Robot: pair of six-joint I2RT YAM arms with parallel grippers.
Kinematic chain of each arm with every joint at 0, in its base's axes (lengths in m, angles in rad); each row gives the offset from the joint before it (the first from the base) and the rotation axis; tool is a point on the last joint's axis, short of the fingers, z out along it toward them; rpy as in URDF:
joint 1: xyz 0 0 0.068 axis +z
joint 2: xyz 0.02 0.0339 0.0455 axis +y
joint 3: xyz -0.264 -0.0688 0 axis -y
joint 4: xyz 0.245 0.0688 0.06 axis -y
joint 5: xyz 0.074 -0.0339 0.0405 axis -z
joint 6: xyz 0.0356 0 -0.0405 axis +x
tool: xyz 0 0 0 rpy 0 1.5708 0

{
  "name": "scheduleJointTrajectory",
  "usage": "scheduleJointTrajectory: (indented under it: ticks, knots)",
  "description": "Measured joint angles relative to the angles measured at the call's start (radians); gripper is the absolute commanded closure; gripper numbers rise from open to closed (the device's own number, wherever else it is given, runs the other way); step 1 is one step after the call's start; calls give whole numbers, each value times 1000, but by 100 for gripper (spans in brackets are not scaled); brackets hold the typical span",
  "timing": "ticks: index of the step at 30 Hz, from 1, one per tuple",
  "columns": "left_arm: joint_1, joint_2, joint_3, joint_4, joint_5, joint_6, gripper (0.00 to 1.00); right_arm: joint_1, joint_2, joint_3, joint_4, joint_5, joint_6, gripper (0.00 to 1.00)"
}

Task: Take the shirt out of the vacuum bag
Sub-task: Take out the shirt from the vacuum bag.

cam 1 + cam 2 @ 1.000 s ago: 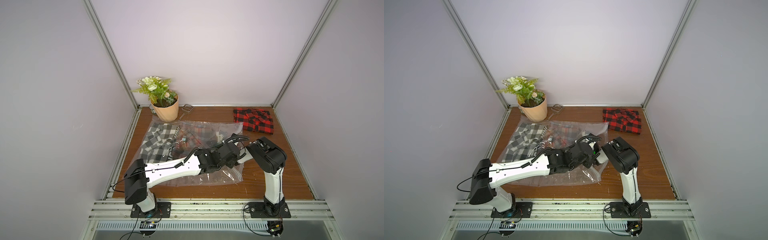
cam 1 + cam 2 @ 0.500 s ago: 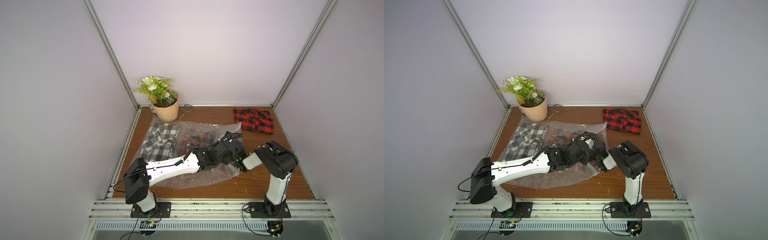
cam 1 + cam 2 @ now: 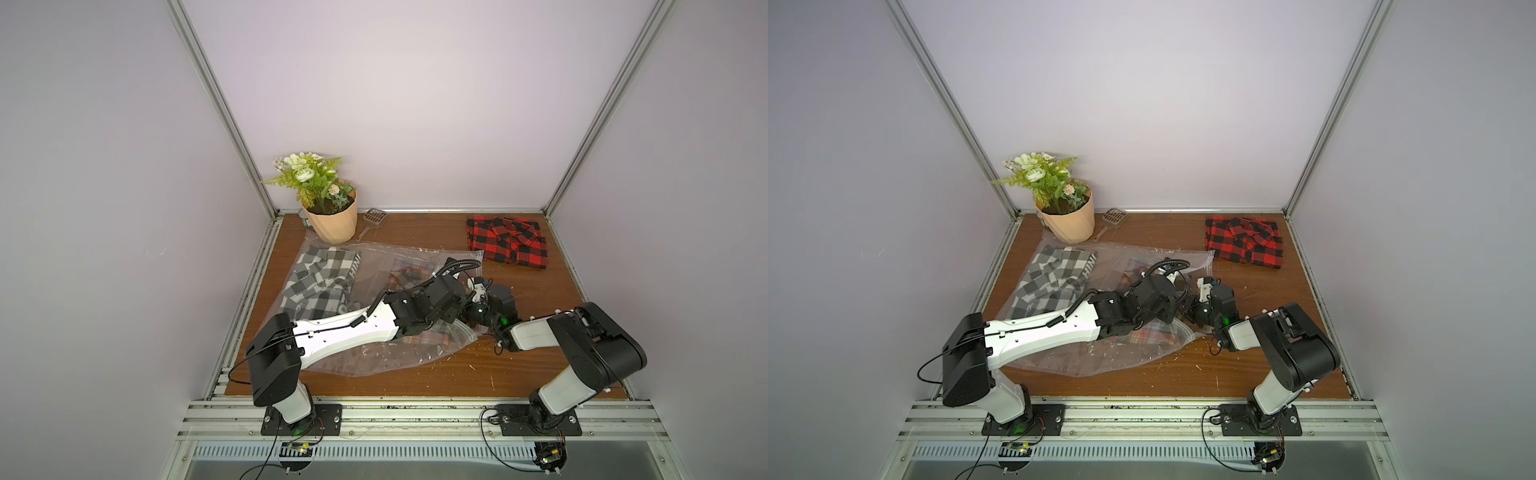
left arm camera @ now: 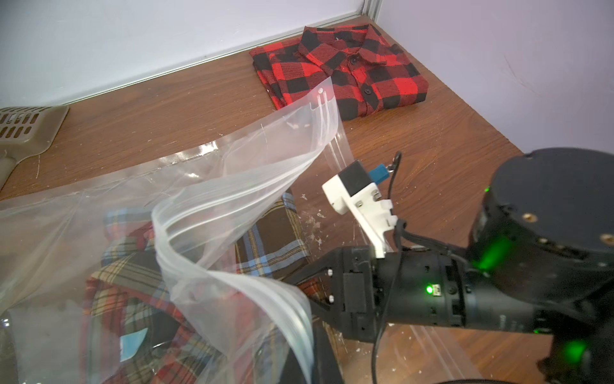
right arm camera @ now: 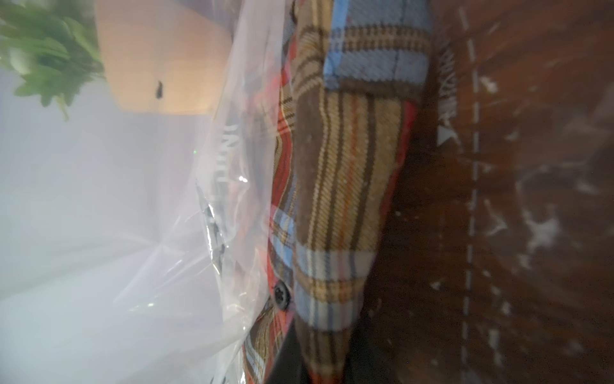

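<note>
The vacuum bag [image 3: 374,266] [image 3: 1113,266] lies clear and crinkled across the left half of the table, its zip mouth facing right. My left gripper [image 4: 315,359] is shut on the mouth's upper zip strip [image 4: 232,199] and holds it lifted. A brown, red and blue plaid shirt [image 3: 419,338] [image 4: 265,239] lies inside at the mouth. My right gripper [image 5: 327,362] [image 4: 299,289] reaches in from the right, low over the wood, shut on a fold of that shirt [image 5: 342,166]. In both top views the two wrists overlap and hide the fingertips.
A black-and-white checked shirt [image 3: 320,282] sits deeper in the bag at the left. A folded red-and-black shirt [image 3: 507,245] lies at the back right. A potted plant [image 3: 332,220] and a small scoop [image 3: 374,218] stand at the back left. Walls close three sides.
My right arm has drawn back to the right and dropped lower, and the plaid shirt has slid toward the mouth. The left gripper shifted slightly left with the strip, and the bag's right side has bunched.
</note>
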Motion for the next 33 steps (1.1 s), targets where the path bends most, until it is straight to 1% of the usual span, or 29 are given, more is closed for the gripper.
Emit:
scheduleJointTrajectory:
  ticks: [14, 21, 24, 28, 33]
  knots:
    - [18, 22, -27, 24, 1, -1, 99, -165, -285, -89, -250, -8, -69, 100]
    - [53, 32, -43, 28, 0, -9, 100, -239, -414, -99, -417, -10, -102, 100]
    - [72, 45, -49, 27, 0, -14, 100, -292, -454, -119, -458, -22, -106, 100]
    - [96, 54, -72, 27, -1, -18, 100, -388, -506, -152, -512, -44, -111, 100]
    - [112, 68, -84, 29, -1, -23, 100, -489, -576, -160, -570, -86, -119, 100]
